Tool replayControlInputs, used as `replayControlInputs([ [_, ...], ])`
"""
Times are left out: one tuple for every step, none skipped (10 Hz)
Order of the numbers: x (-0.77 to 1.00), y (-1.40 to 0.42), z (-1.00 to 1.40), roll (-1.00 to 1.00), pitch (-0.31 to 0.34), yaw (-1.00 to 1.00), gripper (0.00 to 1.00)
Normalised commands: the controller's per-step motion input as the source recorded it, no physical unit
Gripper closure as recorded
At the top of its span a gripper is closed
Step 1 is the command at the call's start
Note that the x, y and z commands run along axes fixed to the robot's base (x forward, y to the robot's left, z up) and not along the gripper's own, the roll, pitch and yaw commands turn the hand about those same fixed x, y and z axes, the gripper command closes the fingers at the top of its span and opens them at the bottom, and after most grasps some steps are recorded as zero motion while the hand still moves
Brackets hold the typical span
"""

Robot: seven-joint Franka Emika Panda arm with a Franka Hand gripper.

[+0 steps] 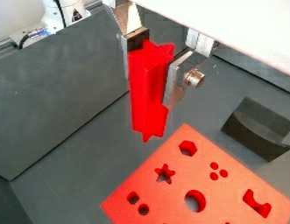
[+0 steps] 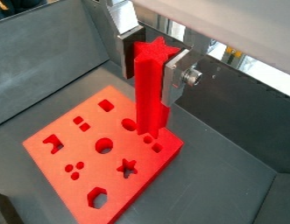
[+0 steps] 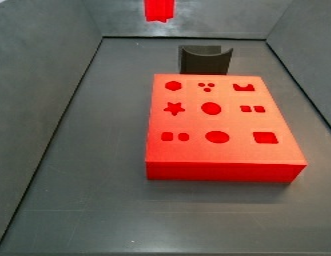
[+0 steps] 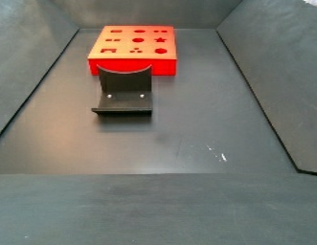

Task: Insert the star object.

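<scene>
Wrist views: one gripper [image 1: 157,66], one star object [image 1: 148,92], one red board [image 2: 102,150].

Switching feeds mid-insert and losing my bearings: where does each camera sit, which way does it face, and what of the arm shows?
Wrist view: on the arm, looking down past the gripper and its held star object to the red board and fixture.
Wrist view: same mount, other side; fingers, peg, board.
Side view: fixed, high, facing board with the fixture behind; only the peg's tip shows.
Side view: opposite end, fixture before the board; no arm.
Both side views share board and fixture.
</scene>
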Motion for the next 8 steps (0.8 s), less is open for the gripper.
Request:
replayControlInputs([
  [0.13,0.02,-0.01,0.00,0.059,0.00,1.00],
  [0.54,0.20,-0.25,0.00,0.053,0.07,1.00],
  [0.48,0.14,-0.47,0.00,0.000,0.61,1.00],
  [0.65,0.14,-0.47,-0.02,0.000,0.51,1.00],
  [0.77,0.00,-0.72,0.05,0.000,0.00,1.00],
  [0.64,-0.14,-0.68,0.12,-0.054,-0.35,1.00],
  [0.60,-0.17,-0.60,0.18,-0.064,-0.49,1.00],
  [0.54,-0.15,-0.67,0.18,-0.107,-0.54,1.00],
])
